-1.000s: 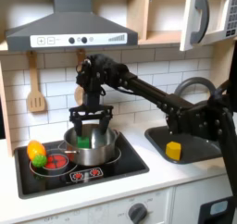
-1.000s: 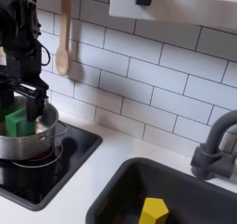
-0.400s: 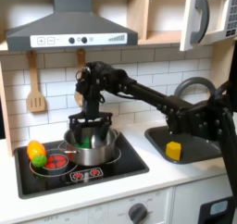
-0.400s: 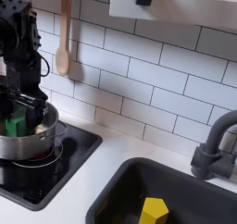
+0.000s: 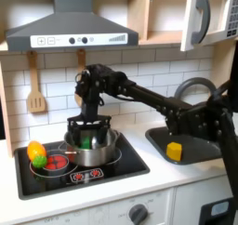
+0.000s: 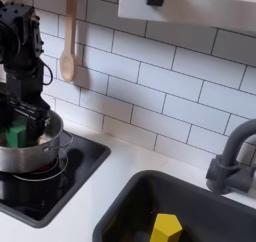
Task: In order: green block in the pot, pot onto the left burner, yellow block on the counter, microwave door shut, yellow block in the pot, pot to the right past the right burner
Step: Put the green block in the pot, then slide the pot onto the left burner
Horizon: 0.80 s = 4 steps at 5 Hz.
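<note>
Reaching arm: the black arm [image 5: 158, 97] crosses the first exterior view from lower right to centre left and hangs over the stove, hiding part of the tiled wall behind it.
Counter: the pale counter [image 5: 186, 169] fills the lower part of the first exterior view around stove and sink.
Stove: the black stove [image 5: 107, 171] sits lower left in both exterior views, red burner rings showing.
Sink: the dark sink [image 6: 215, 211] lies lower right in the second exterior view, under the arched faucet [image 6: 228, 156].
Microwave door: the microwave door [image 5: 198, 17] stands swung open at the upper right of the first exterior view.
Pot: the pot [image 5: 91, 147] rests on the stove, lower left of centre in the first exterior view.
Gripper: the gripper [image 5: 86, 127] reaches down into the pot with its fingers spread, pinching nothing; it blocks the view of the pot's rear rim.
Spoon: a wooden spoon [image 6: 68, 38] hangs on the wall, upper left in the second exterior view.
Toy: a rounded yellow-green-orange toy [image 5: 36, 154] lies at the stove's left edge, beside the pot.
Yellow block: the yellow block [image 6: 166, 228] sits in the sink, bottom centre-right of the second exterior view.
Green block: the green block [image 6: 16, 134] lies inside the pot, between the fingers but free of them.
</note>
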Motion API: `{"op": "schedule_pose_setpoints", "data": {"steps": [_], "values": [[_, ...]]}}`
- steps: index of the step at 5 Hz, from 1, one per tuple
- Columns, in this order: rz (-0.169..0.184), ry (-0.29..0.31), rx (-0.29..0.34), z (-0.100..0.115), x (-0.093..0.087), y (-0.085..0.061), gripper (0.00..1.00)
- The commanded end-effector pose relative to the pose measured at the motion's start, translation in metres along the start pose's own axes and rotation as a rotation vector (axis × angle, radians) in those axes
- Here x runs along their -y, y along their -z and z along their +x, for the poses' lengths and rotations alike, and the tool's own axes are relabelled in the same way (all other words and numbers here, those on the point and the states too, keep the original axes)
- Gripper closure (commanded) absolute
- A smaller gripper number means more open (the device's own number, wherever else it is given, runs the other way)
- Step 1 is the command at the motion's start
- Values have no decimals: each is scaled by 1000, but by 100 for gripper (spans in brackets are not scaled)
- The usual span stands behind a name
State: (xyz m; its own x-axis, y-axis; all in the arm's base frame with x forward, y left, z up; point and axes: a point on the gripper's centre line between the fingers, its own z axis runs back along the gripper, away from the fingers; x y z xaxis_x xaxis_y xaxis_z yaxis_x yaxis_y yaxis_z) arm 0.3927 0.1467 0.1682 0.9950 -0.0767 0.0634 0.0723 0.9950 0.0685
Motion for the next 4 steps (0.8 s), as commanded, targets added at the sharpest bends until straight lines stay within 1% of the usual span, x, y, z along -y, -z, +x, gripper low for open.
{"op": "schedule_pose_setpoints", "data": {"steps": [1, 2, 3, 4], "values": [[-6, 1, -34, -4, -13, 12, 0], [-2, -4, -32, -5, -21, 11, 0], [3, -3, -31, -3, -23, 10, 0], [10, -20, -40, -5, -35, 10, 0]]}}
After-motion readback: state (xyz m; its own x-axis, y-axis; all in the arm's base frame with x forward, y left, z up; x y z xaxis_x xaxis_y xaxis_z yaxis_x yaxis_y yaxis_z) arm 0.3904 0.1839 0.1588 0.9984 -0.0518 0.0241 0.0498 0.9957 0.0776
